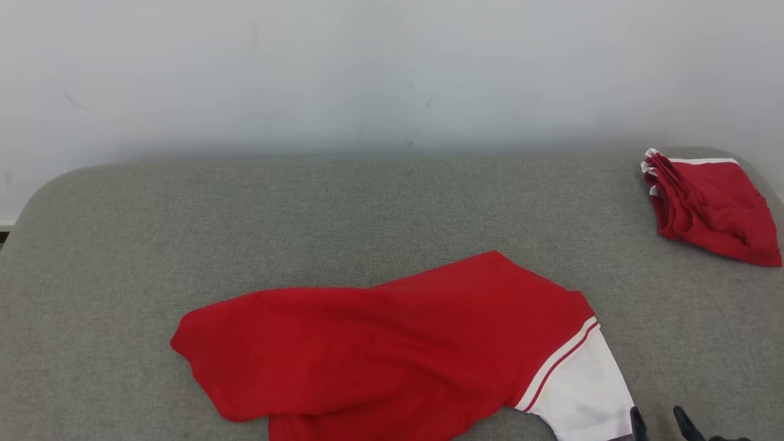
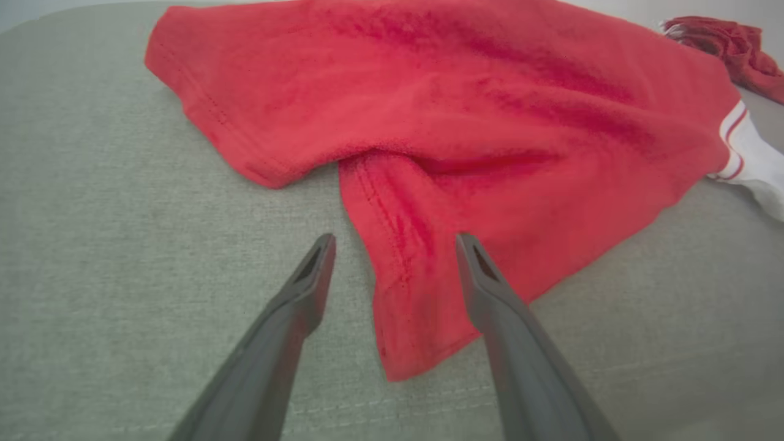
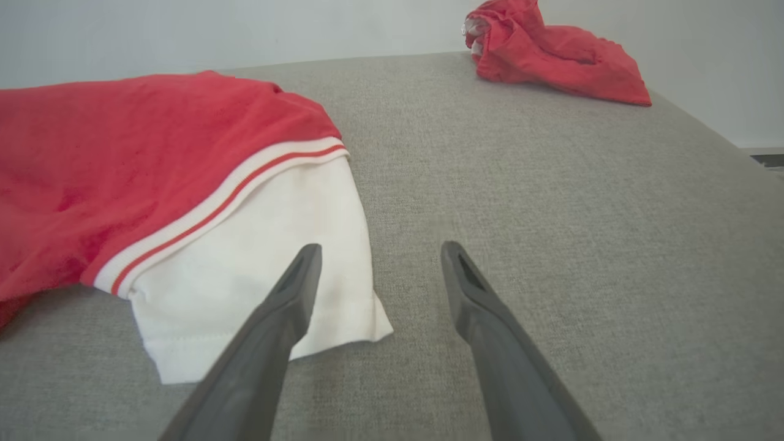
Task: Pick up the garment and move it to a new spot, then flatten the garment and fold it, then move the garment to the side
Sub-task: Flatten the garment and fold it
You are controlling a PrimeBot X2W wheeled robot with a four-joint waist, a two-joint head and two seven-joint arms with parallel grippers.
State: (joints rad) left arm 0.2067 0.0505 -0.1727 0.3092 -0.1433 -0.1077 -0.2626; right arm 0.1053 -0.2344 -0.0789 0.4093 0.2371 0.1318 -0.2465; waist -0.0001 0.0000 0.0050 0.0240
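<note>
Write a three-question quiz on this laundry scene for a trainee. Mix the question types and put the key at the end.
1. True or false: the right claw is shut on the white sleeve of the red shirt.
2. The bundled red garment lies: A) at the near left corner of the grey fabric surface; B) at its far right corner; C) between the two claws.
3. Fill in: in the left wrist view, the shirt's stitched red ___ lies between the fingers of the open left claw.
Key: 1 false, it is open; 2 B; 3 hem.
</note>
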